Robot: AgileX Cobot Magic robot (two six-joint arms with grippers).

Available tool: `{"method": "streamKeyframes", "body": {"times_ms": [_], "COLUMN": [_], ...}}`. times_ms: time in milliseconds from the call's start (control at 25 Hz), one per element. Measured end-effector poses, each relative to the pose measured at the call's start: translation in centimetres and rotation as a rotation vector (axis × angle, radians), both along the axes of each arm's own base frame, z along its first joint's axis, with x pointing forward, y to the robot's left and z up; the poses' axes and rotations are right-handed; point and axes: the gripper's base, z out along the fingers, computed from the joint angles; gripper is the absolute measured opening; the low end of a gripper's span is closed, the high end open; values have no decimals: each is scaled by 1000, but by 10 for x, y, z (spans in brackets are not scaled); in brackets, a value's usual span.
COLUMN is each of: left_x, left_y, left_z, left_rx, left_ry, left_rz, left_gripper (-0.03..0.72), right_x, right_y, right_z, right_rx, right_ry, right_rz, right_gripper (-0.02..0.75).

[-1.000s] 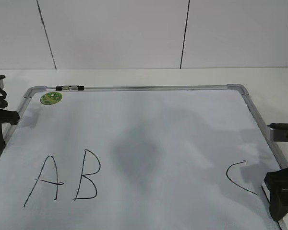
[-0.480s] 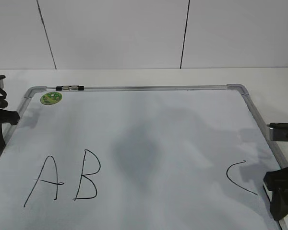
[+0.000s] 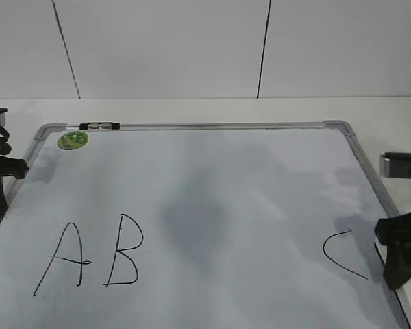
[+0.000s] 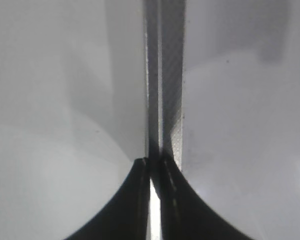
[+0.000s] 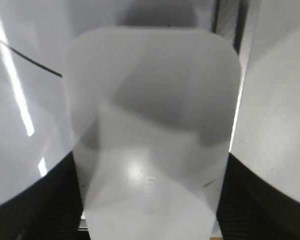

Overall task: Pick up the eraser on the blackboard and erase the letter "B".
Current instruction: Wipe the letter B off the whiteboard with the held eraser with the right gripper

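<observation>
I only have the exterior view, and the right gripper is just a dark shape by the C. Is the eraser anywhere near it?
Observer: Yes. The right wrist view shows the eraser between the right gripper fingers, which sit against both its sides.
Operator: And the left gripper?
Observer: The left wrist view shows the left gripper shut and empty over the blackboard frame.
Operator: How close is the eraser to the writing?
Observer: A black stroke runs up to its left edge.

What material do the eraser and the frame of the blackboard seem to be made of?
The eraser: probably smooth, glossy white plastic, since light reflects off its top. The blackboard frame: seemingly grey brushed metal with a dull sheen; its rounded corner pieces look like plastic.
</observation>
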Motion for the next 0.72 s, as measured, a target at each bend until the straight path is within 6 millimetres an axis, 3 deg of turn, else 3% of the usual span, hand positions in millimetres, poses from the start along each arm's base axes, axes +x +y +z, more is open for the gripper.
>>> {"method": "streamKeyframes", "body": {"times_ms": [200,320,440,640,720], "left_x": [0,0,0,0,0], "left_y": [0,0,0,0,0], "left_z": [0,0,0,0,0], "left_rx": [0,0,0,0,0], "left_ry": [0,0,0,0,0], "left_rz": [0,0,0,0,0], "left_gripper": [17,17,17,17,17], "right_x": [8,10,11,18,23], "right_y": [3,14,39,102,125], "right_z": [32,42,53,70,67], "right_rx": [13,3,10,41,43], "right_ry": [-71,-74,-109,-165,-158], "right_rz": [-5,20,66,186,230], "right_gripper": [532,531,531,531,531]}}
